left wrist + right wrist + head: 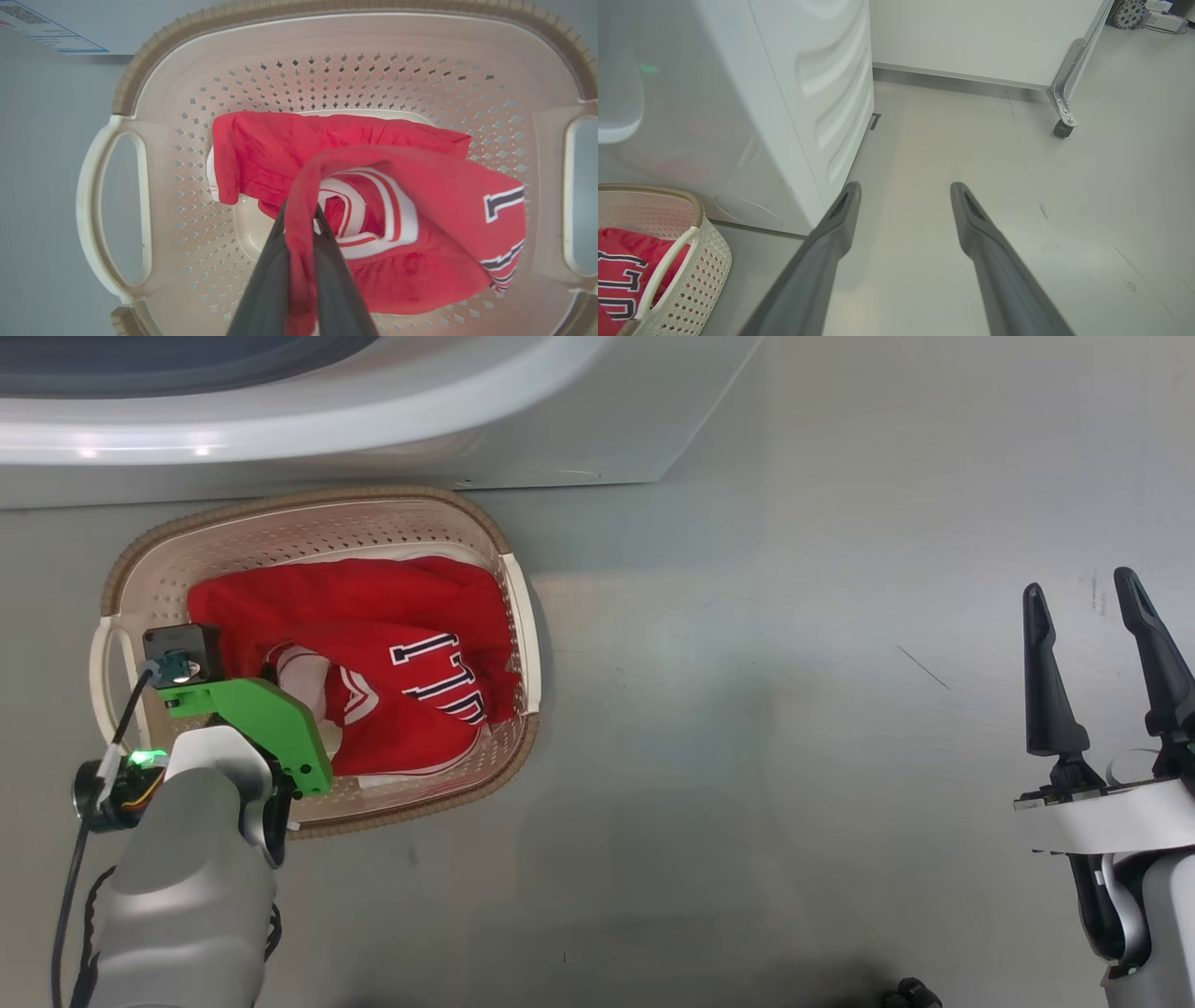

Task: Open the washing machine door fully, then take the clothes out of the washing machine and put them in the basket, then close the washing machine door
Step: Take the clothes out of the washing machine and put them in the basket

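Note:
The cream basket stands on the floor against the front of the white washing machine. The red clothes lie in it, the red-and-white jersey with dark lettering on top. My left gripper hangs over the basket, its dark fingers pinching a fold of the jersey. In the head view a green mount hides those fingers. My right gripper stands open and empty over bare floor at the right, also seen in its own wrist view. A curved white rim with a dark inside, probably the washing machine door, overhangs the top left.
The washing machine's side panel and the basket's corner show in the right wrist view. A white panel on a caster stands farther back. Grey floor spreads between the basket and my right arm.

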Robot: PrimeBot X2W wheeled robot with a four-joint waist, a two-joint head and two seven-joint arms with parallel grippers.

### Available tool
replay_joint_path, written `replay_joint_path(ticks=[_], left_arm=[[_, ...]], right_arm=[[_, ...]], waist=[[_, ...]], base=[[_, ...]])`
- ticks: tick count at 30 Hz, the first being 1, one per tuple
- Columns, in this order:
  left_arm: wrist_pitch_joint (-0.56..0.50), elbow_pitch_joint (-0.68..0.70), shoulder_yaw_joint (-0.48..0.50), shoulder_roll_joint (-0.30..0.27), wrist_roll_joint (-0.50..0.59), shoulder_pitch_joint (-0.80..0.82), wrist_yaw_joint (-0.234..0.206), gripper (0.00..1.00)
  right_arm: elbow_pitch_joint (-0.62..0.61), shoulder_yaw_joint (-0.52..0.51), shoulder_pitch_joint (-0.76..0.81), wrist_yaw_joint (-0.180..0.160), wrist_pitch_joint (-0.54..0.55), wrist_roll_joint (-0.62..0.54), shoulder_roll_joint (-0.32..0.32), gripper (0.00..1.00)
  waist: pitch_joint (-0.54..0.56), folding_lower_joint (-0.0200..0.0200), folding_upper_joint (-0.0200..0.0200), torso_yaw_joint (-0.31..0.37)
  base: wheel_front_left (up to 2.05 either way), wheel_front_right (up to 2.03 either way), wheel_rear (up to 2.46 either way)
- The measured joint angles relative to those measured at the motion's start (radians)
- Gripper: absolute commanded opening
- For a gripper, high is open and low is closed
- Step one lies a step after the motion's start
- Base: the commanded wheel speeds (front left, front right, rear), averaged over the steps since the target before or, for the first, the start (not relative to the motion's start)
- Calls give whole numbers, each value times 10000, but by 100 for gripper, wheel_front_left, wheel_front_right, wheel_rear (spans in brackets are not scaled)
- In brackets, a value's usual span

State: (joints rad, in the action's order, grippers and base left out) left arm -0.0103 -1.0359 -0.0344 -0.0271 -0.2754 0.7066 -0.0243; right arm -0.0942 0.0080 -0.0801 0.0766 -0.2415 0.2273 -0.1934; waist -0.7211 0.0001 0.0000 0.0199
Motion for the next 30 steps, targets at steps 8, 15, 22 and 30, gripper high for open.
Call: replay_joint_path(ticks=[8,15,22,30], left_arm=[[387,-554,-253,38,0,65,136,100],[1106,-732,-500,50,52,61,430,100],[1835,-759,-966,65,242,-8,869,100],[2422,-610,-1463,82,606,-312,1049,100]], right_arm=[[219,117,-165,2,-2,-2,36,100],[554,244,-306,10,-13,-2,109,100],[953,307,-363,33,-17,2,238,100],[1440,368,-360,44,-19,2,299,100]], waist=[[307,0,0,-138],[882,-1,0,-257],[1561,-1,0,-420],[2598,-1,0,-780]], base=[[0,0,0],[0,0,0],[0,0,0],[0,0,0]])
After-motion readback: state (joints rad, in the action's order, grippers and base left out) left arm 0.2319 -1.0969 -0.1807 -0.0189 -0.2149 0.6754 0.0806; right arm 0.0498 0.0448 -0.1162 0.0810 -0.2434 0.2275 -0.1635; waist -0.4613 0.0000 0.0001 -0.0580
